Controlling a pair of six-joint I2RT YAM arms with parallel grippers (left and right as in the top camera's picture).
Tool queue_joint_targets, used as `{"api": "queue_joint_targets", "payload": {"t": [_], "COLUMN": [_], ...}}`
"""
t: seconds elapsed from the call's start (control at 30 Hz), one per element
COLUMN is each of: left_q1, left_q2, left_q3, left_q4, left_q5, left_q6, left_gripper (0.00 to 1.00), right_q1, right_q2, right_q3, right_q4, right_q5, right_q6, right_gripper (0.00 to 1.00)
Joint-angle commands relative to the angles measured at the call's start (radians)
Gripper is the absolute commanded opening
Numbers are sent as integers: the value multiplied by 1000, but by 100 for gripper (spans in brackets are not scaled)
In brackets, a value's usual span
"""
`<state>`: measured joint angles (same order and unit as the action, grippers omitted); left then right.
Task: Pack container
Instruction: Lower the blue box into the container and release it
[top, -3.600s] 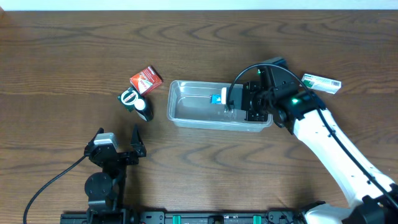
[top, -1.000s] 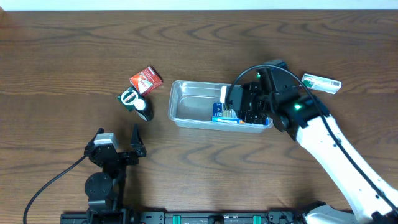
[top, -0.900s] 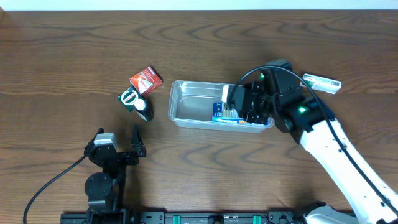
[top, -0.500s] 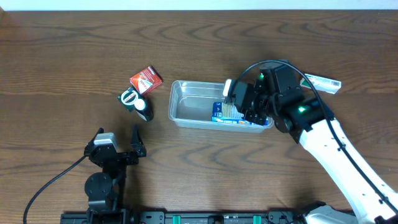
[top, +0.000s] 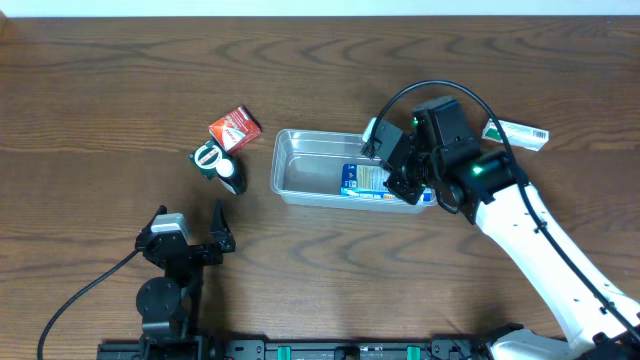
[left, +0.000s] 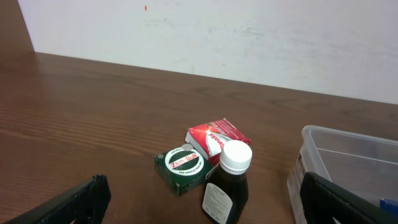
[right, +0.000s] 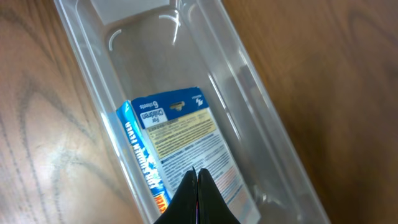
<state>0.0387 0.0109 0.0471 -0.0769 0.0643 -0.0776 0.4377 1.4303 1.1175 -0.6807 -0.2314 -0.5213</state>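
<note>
The clear plastic container lies at the table's middle; it also shows in the right wrist view and at the right edge of the left wrist view. A blue and white box lies flat in its right half, seen close in the right wrist view. My right gripper hovers above the box, its fingers shut and empty. My left gripper is open near the front left, its fingers wide apart. A dark bottle, green box and red box lie left of the container.
A green and white box lies on the table right of the container, partly behind my right arm. In the left wrist view the bottle, green box and red box lie together ahead. A white wall is behind.
My right gripper set the blue and white box down flat in the container, let go, shut, and still hovers above it. The left arm has not moved.
</note>
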Motion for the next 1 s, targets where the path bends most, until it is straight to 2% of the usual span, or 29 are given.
{"api": "queue_joint_targets", "payload": {"t": [0.0, 0.97], "left_q1": [5, 5], "left_q2": [-5, -5], "left_q3": [-32, -32], "left_q4": [-11, -11], "left_q5": [-2, -2], "left_q6": [6, 6], "left_gripper": [98, 98], "right_q1": [-8, -5], "right_q2": [35, 244], "right_q3": [13, 12], "right_q4": [-20, -79], "right_q5": [-6, -37], "right_q6": [58, 64], "right_gripper": [1, 1]}}
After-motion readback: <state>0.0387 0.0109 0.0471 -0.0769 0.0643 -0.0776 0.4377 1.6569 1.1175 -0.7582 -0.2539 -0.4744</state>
